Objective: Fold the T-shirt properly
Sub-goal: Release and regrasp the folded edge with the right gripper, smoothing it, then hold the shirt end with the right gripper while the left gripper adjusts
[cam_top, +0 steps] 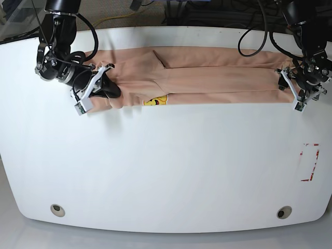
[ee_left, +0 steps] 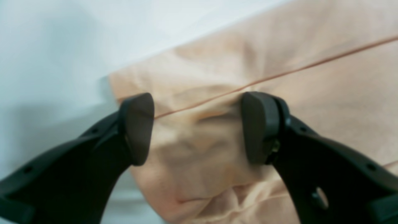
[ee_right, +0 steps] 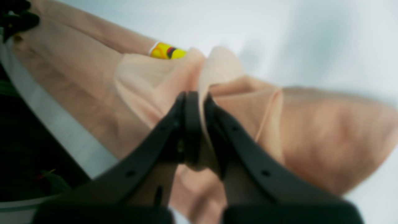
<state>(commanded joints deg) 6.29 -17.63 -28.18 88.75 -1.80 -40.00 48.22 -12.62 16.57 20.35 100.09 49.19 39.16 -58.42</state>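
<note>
The peach T-shirt [cam_top: 207,78] lies as a long, narrow band across the back of the white table. A small yellow and black patch [cam_top: 155,100] shows at its front edge, and also in the right wrist view [ee_right: 166,51]. My right gripper [ee_right: 199,102] is shut on a raised fold of the shirt [ee_right: 326,130]; in the base view it [cam_top: 111,91] is at the band's left end. My left gripper [ee_left: 199,124] is open, its jaws wide apart over the wrinkled corner of the shirt [ee_left: 311,37]; in the base view it [cam_top: 288,85] is at the band's right end.
The white table [cam_top: 166,166] stretches forward of the shirt. A red-marked rectangle [cam_top: 309,162] sits near the right edge. Two round holes [cam_top: 58,209] [cam_top: 283,212] lie near the front edge. Cables hang behind the table's back edge.
</note>
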